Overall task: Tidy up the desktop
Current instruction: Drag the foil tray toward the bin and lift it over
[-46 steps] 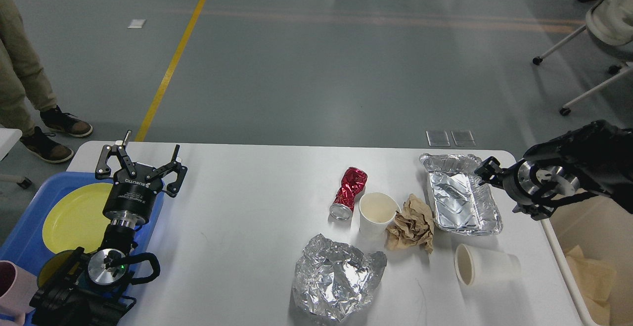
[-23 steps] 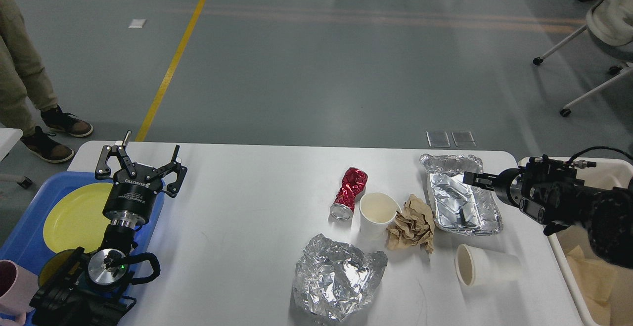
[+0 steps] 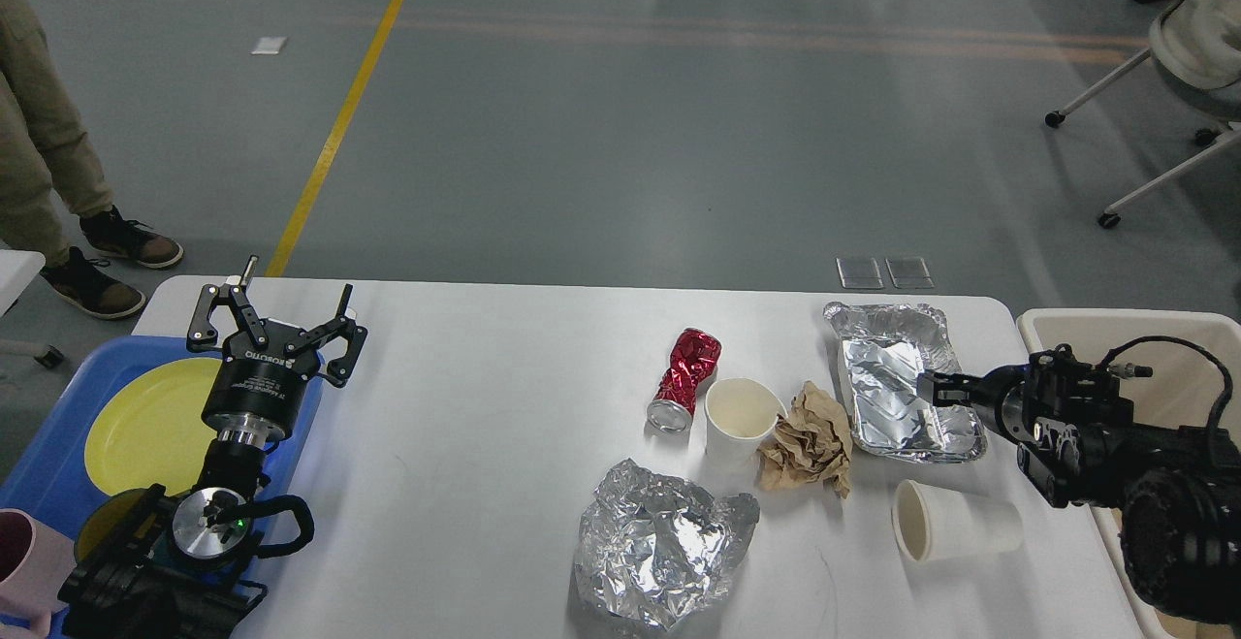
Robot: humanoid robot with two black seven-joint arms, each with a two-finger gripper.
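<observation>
Right tool [image 3: 929, 389] now lower and nearer than a moment ago, brought down to the near right rim of the foil tray [image 3: 902, 382], arm swung in over the beige bin [image 3: 1125, 329]; fingers seen end-on and dark, so cannot tell whether spread or pressed together, nor whether touching the rim. White table [image 3: 465, 445] filling the lower middle of the view, far edge against the grey floor; unchanged in its load. On the table: crushed red can [image 3: 685, 377] lying just left of an upright paper cup [image 3: 739, 416]; crumpled brown paper [image 3: 807, 440] between that cup and the foil tray; second paper cup [image 3: 955, 521] tipped on its side near the right front edge; crumpled foil sheet [image 3: 659, 542] nearest the front. Left tool [image 3: 276, 319] unmoved, fingers spread wide, raised over the table's left edge beside the blue tray [image 3: 58, 445] holding a yellow plate [image 3: 145, 421]. Person's legs [image 3: 48, 164] standing on the floor at far left.
</observation>
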